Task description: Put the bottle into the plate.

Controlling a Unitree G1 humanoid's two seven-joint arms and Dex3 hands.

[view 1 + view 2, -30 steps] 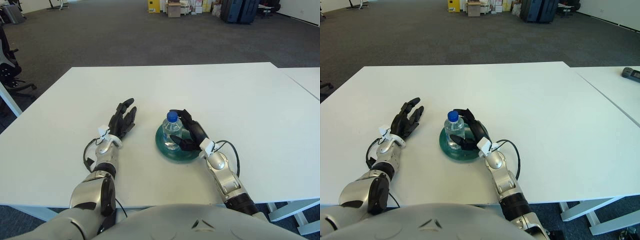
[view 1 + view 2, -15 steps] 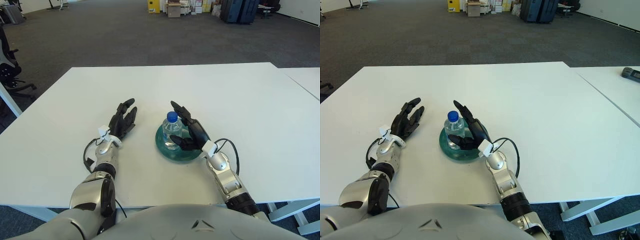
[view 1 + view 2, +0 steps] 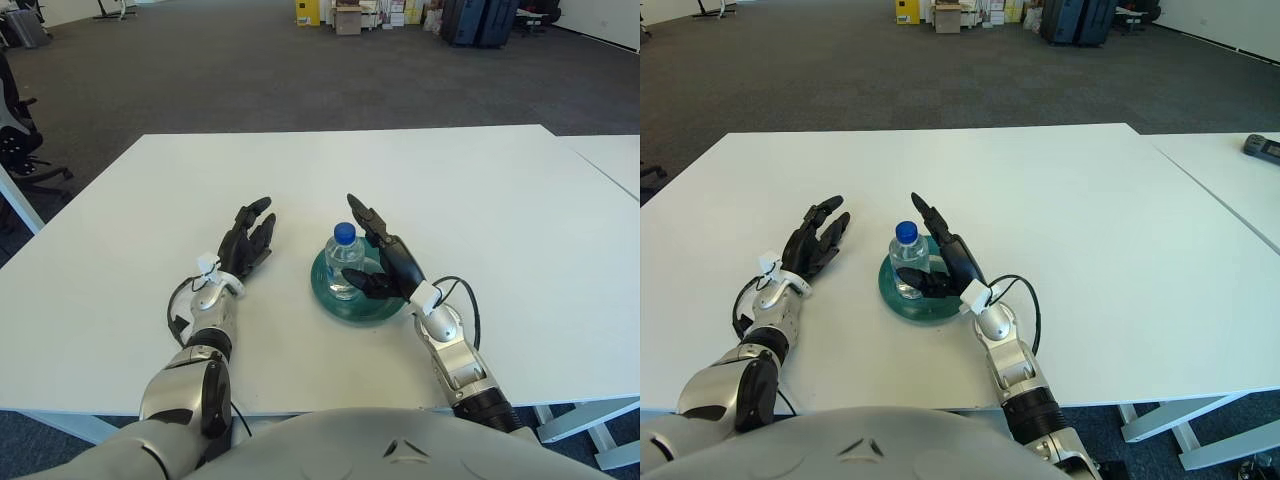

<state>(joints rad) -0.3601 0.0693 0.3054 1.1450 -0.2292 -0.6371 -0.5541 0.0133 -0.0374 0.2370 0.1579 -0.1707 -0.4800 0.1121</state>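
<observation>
A small clear water bottle (image 3: 344, 260) with a blue cap stands upright on a round green plate (image 3: 352, 300) near the table's front middle. My right hand (image 3: 382, 257) is just right of the bottle, over the plate's right side, fingers spread open and off the bottle. My left hand (image 3: 245, 240) is held just above the table to the left of the plate, fingers stretched out and holding nothing.
The white table (image 3: 450, 190) stretches wide behind and to both sides of the plate. A second white table (image 3: 1240, 180) adjoins at the right, with a dark device (image 3: 1262, 146) on it. Office chairs and boxes stand far off on the carpet.
My right hand has let go of the bottle: its fingers uncurled from around it and now stand spread beside it. The bottle stays upright on the plate. The left hand has not moved.
</observation>
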